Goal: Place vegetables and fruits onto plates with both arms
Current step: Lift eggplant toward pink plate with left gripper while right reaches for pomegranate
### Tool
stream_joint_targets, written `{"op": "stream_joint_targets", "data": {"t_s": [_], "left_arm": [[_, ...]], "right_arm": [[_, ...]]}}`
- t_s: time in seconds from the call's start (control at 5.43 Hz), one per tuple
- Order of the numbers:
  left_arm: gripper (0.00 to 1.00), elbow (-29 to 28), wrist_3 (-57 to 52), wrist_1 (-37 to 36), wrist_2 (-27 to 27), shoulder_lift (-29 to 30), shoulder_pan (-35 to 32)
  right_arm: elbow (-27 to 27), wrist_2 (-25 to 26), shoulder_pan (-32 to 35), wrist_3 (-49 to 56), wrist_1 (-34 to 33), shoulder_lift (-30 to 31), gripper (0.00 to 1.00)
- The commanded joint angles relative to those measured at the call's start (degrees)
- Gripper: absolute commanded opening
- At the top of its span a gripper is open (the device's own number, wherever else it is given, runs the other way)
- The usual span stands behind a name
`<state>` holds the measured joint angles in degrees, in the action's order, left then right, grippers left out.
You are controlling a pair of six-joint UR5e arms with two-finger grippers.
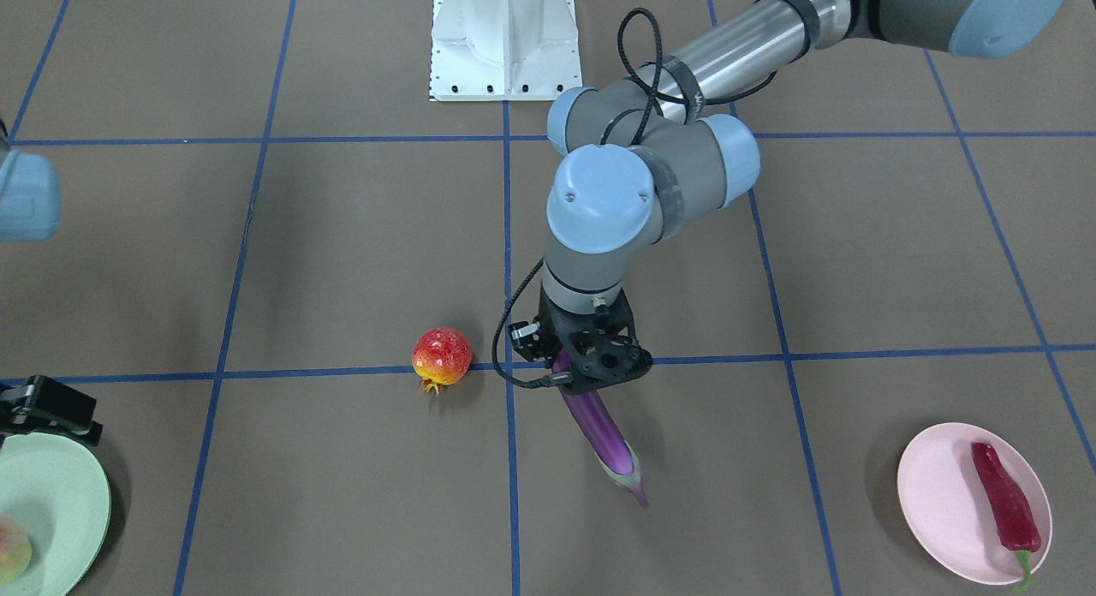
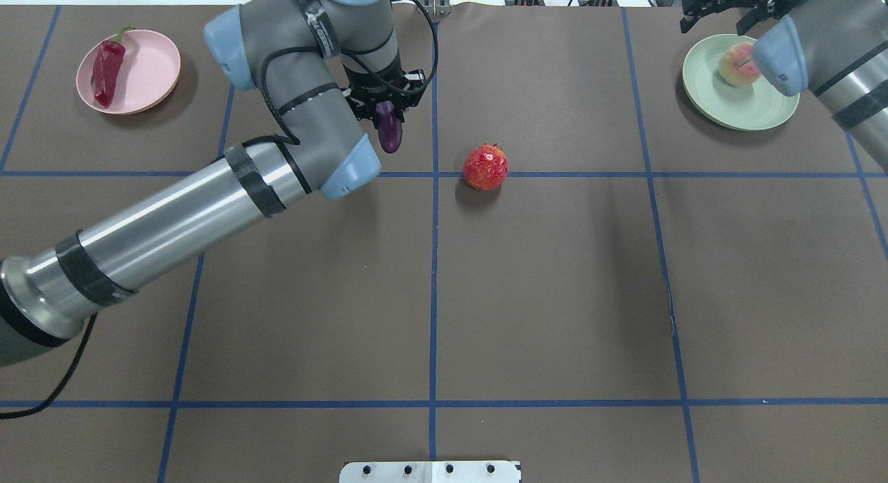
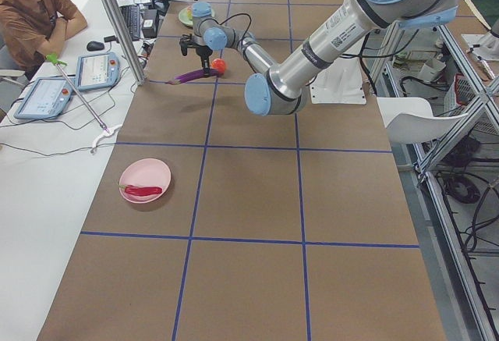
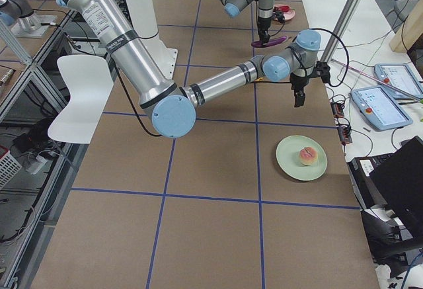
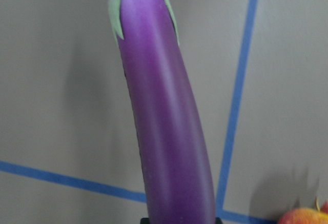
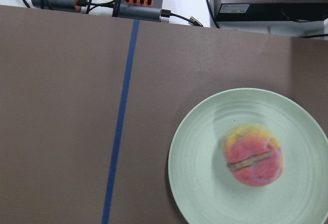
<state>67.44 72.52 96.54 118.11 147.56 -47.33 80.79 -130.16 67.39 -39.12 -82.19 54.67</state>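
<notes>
- The brown paper-covered bench with a blue tape grid carries every item of the task.
- The grey-and-silver left arm reaches over the bench's middle. Its black claw is clamped on the long, slim, glossy purple eggplant.
- The right arm holds its black claw by the far rim of the pale mint green round plate. The claw carries nothing, and it stands wide open.
- The pale pink round plate sits well apart from the left claw, at the far left corner.
- The eggplant is gripped near its blunt end. Most of its length, and the pale cap, juts out away from the robot and sags a little, apparently clear of the bench. I judge it light and fairly stiff but smooth-skinned, so such an off-centre hold may let it pivot — a grip nearer the middle would balance better.
- The round, glossy red-orange pomegranate lies free on the bench, near the left claw on the robot's right. It is likely hard and prone to roll — best taken across its widest part.
- The round pink-yellow peach rests on the green plate, beside the right claw.
- The wrinkled red chili lies on the pink plate.
</notes>
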Motion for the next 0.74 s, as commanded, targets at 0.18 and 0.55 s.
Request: {"op": "stream_joint_targets", "data": {"t_s": [0.18,0.55], "left_arm": [[0.0,-5.44,-12.74,-0.03,3.35,-3.41,-13.8],[0.0,-12.66,-24.74,0.58,3.26,-3.85,-19.96]], "right_arm": [[1.74,8.55,-14.24,-20.32,0.98,-5.07,1.0],[-0.7,10.7,-18.85,-26.33,1.95,-8.76,1.0]]}}
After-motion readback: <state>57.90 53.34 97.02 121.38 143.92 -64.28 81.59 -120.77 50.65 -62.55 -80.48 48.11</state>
